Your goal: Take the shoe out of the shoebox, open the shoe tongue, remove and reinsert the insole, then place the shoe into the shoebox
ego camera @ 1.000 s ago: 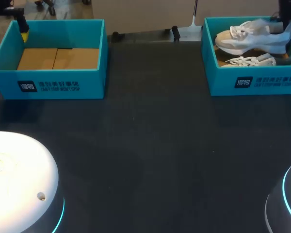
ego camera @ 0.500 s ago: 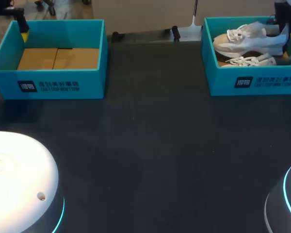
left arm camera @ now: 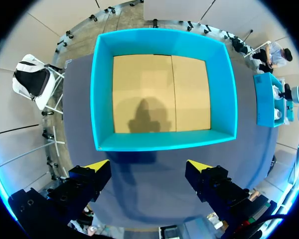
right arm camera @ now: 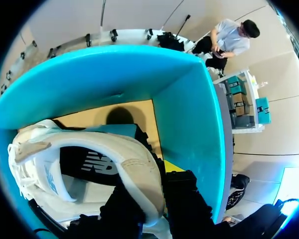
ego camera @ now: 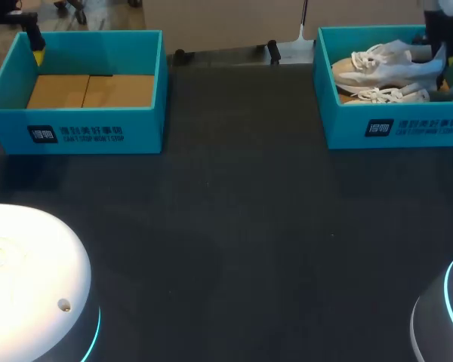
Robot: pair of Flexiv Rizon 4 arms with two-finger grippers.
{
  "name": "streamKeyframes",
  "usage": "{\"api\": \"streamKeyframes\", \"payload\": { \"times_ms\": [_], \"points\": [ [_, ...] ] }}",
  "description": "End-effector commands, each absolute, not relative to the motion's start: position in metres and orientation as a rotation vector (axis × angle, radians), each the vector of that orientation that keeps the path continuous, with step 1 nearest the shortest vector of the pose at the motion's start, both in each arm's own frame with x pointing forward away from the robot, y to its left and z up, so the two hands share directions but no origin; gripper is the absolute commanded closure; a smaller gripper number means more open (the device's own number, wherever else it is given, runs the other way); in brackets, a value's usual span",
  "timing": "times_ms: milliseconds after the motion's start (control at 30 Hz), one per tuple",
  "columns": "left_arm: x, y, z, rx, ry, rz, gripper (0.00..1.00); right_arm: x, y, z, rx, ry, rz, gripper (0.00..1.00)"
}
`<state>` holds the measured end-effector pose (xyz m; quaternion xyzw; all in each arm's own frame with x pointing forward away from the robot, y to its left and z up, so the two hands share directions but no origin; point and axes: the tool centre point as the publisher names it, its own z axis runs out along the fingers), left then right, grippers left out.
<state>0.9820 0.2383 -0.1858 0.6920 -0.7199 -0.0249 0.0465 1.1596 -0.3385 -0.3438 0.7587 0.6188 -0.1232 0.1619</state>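
The shoebox at the right is judged the right place for the shoe to be set down, sole flat, within reach of the right arm. Farther out at the left, the left box [ego camera: 98, 128] is seen with only its cardboard floor showing. At the right, the shoebox [ego camera: 408, 128] holds two shoes. A second shoe [ego camera: 392, 95] lies low behind the front wall, and the shoe [ego camera: 385, 64] being put back in is raised above it, over the inside of the box, roughly level, with its toe pointed toward the middle. At the far end, the right hand [right arm camera: 147, 179] is closed on the heel collar, apparently with one finger inside the opening and one behind the heel, close to the box's end wall. The left hand [left arm camera: 147, 167] is held over the left box, its fingers spread wide and nothing between them. The step in hand is judged to be the setting down in the box. It would be done best if the shoe were lowered into the box, and only then let go. Because the shoe is held by the heel alone, the toe may droop or swing, so a slow, even path is advised. The laces should be watched, lest they be caught on the second shoe or the wall.
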Motion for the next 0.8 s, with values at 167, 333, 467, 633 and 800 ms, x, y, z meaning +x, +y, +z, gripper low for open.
{"api": "streamKeyframes", "payload": {
  "times_ms": [167, 333, 467, 633, 800],
  "points": [
    [0.982, 0.238, -0.185, 2.113, -2.198, -0.079, 0.0, 1.174, -0.342, -0.351, 2.162, 1.777, -0.374, 1.0],
    [0.982, 0.238, -0.185, 2.113, -2.198, -0.079, 0.0, 1.173, -0.343, -0.357, 2.201, 1.758, -0.396, 1.0],
    [0.982, 0.238, -0.185, 2.113, -2.198, -0.079, 0.0, 1.173, -0.345, -0.361, 2.208, 1.754, -0.402, 1.0],
    [0.982, 0.238, -0.185, 2.113, -2.198, -0.079, 0.0, 1.17, -0.348, -0.368, 2.215, 1.776, -0.399, 1.0],
    [0.982, 0.238, -0.185, 2.113, -2.198, -0.079, 0.0, 1.169, -0.349, -0.37, 2.228, 1.788, -0.385, 1.0]
  ]
}}
